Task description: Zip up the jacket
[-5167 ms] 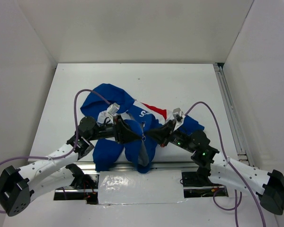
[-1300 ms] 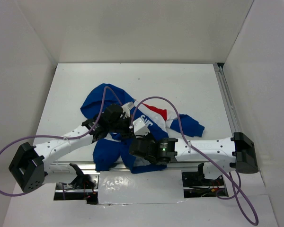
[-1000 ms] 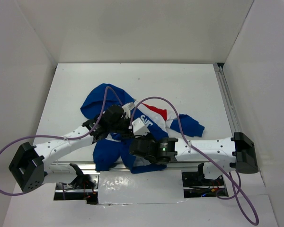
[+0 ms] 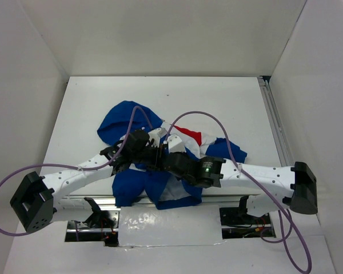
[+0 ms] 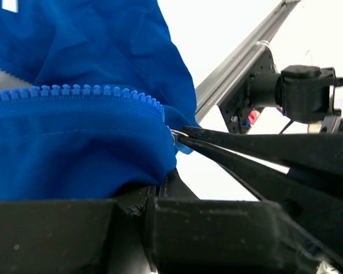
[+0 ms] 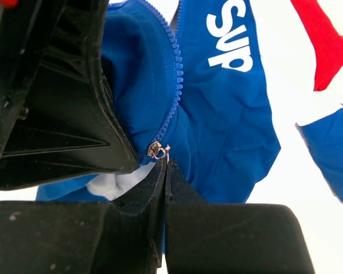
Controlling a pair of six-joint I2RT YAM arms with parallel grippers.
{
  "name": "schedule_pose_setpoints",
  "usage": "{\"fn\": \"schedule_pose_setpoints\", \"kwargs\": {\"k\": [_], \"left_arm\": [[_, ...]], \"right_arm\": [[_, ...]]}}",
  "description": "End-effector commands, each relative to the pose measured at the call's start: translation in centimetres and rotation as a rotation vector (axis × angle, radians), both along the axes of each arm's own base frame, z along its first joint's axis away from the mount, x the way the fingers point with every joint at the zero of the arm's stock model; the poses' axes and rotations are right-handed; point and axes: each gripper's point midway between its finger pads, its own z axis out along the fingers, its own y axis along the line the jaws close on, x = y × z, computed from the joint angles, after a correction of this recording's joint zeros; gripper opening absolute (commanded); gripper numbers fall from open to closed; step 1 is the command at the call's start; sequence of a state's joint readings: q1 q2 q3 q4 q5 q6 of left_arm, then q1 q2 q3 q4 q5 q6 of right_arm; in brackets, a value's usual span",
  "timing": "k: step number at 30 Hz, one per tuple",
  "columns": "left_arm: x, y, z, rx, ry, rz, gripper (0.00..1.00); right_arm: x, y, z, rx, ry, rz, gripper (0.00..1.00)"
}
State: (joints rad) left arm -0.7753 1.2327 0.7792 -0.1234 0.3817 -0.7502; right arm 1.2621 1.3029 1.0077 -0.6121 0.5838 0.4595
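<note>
Left hand (image 4: 151,153) clamps the jacket (image 6: 228,114); right hand (image 6: 163,162) pinches the zipper pull (image 6: 158,150). I judge zipping barely begun.

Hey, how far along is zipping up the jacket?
Done: both hands have their grips. In hand: left hand pinches the jacket by its zipper, right hand is shut on the zipper pull. Left: drawing the pull along the teeth, which look unjoined beyond it.

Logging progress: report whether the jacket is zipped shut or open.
Open: jacket gapes, white lining showing. Right gripper pinches the zipper slider; how far the teeth are joined, cannot tell.
</note>
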Motion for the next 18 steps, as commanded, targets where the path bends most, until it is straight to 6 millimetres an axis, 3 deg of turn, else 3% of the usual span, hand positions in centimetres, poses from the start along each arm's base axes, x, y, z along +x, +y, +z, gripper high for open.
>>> {"fn": "schedule_pose_setpoints", "kwargs": {"k": [1,9,14,18], "left_arm": [[-1.1,-0.8,1.8,-0.072,-0.059,-0.113,0.0],[-3.1,-0.6,0.9,-0.085,-0.027,-0.207,0.0],[-4.4,-0.5,1.4,-0.121,-0.047,-0.273,0.0],[-5.1,0.0,0.8,-0.111,-0.036,-0.277,0.0]], "right_arm": [[0.6,0.5,3.2,0.162,-0.023,-0.019,0.0],[3.1,-1.2,4.4,0.201,-0.138,-0.161,0.0],[4.3,-2.2,2.8,0.083,-0.168,-0.256,0.0],[5.0,-2.7,3.3,0.109,-0.191,-0.276,0.0]]}}
